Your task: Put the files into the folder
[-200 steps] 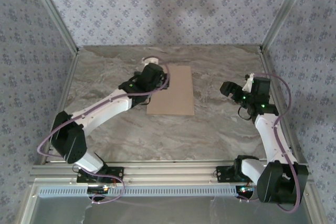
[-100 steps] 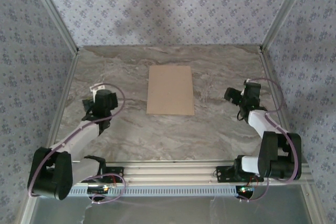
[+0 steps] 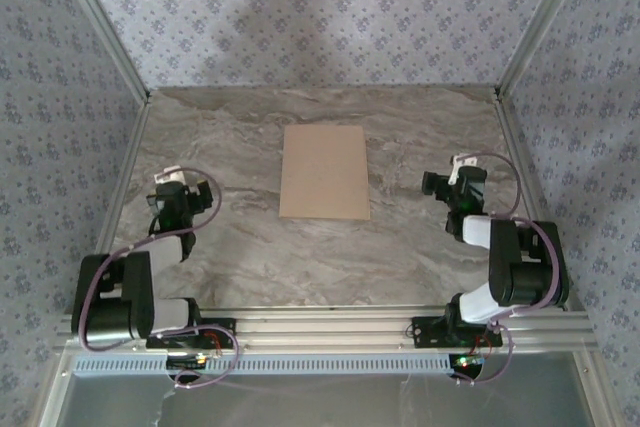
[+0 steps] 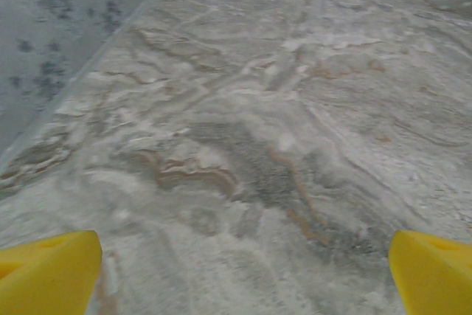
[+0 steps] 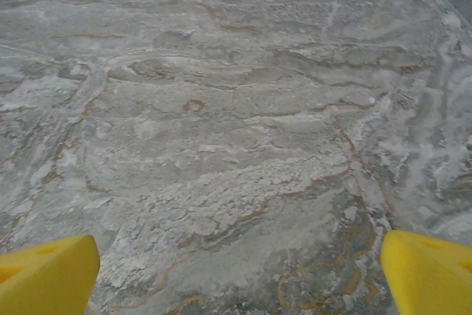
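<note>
The tan-brown folder (image 3: pixel 324 171) lies shut and flat on the middle of the marble table, long side running away from me. The white files are out of view. My left gripper (image 3: pixel 178 199) is pulled back to the left side, well clear of the folder. In the left wrist view its yellow fingertips (image 4: pixel 49 274) stand far apart over bare marble, open. My right gripper (image 3: pixel 452 191) is drawn back at the right side. Its yellow fingertips (image 5: pixel 46 273) are also spread wide over bare marble, open and holding nothing.
The marble table (image 3: pixel 250 247) is boxed in by patterned walls with metal posts at left (image 3: pixel 128 162) and right (image 3: pixel 515 162). An aluminium rail (image 3: pixel 320 332) runs along the near edge by the arm bases.
The left arm has drawn back from the folder's left edge to the left side and folded up. The right arm has folded back too. The folder has not moved.
</note>
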Robot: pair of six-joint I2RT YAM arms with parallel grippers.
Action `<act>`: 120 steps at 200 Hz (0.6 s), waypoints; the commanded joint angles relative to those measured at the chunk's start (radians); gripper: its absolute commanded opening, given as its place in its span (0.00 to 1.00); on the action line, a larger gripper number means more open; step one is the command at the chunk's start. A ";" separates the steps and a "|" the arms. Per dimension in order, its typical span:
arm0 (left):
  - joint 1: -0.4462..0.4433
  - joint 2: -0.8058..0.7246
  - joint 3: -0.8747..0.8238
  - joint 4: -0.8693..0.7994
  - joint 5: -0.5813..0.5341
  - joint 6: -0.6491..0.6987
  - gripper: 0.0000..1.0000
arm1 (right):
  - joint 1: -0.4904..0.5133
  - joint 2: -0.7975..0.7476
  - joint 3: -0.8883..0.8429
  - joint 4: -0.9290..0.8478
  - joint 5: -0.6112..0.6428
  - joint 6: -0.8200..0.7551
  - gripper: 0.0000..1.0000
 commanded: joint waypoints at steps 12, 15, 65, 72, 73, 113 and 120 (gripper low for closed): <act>0.007 0.114 0.036 0.210 0.161 0.044 1.00 | 0.006 0.037 -0.056 0.195 -0.074 -0.055 1.00; 0.004 0.123 0.038 0.217 0.170 0.049 1.00 | 0.005 0.033 -0.050 0.176 -0.073 -0.054 1.00; -0.019 0.193 0.042 0.253 0.022 0.015 1.00 | 0.009 0.037 -0.053 0.198 -0.067 -0.056 1.00; -0.030 0.203 0.054 0.250 0.001 0.026 1.00 | 0.008 0.037 -0.051 0.196 -0.067 -0.055 1.00; -0.031 0.205 0.053 0.259 -0.003 0.029 1.00 | 0.008 0.037 -0.050 0.196 -0.066 -0.055 1.00; -0.053 0.206 0.058 0.256 -0.042 0.040 1.00 | 0.009 0.038 -0.050 0.196 -0.062 -0.057 1.00; -0.053 0.203 0.061 0.241 -0.041 0.037 1.00 | 0.009 0.037 -0.051 0.196 -0.062 -0.057 1.00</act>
